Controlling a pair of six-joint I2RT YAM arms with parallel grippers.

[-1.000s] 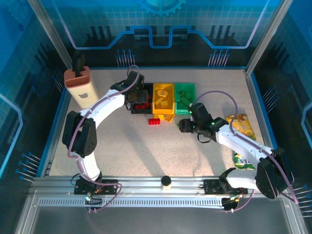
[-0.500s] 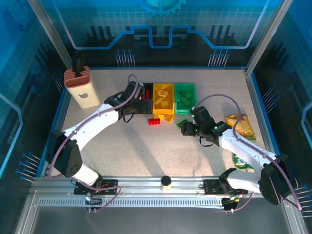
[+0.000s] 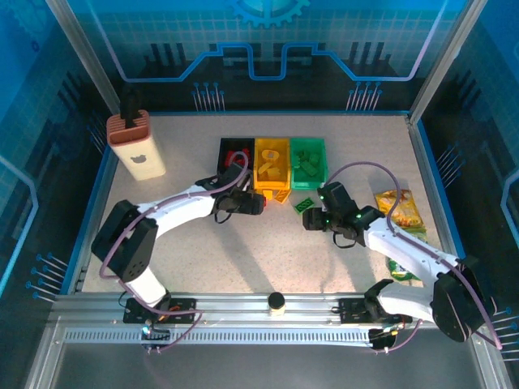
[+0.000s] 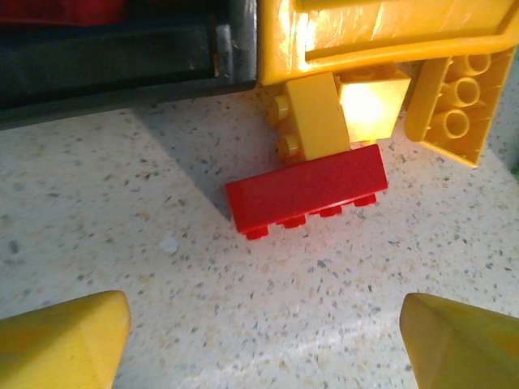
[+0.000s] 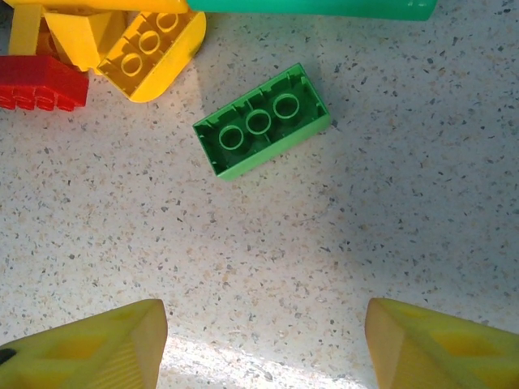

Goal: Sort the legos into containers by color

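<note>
Legos (image 3: 306, 206) lie loose on the speckled table (image 4: 122, 243), just near of the bins. You have a red studded plastic brick (image 4: 306, 193) touching a yellow brick (image 4: 312, 117) at the yellow plastic bin's (image 4: 365, 32) near wall. A green brick (image 5: 261, 121), hollow side up, sits just near of the green bin (image 5: 324, 6). Your left gripper (image 4: 263, 332) is spread wide and empty, facing the red brick. Your right gripper (image 5: 263, 344) is parted and empty, facing the green one.
</note>
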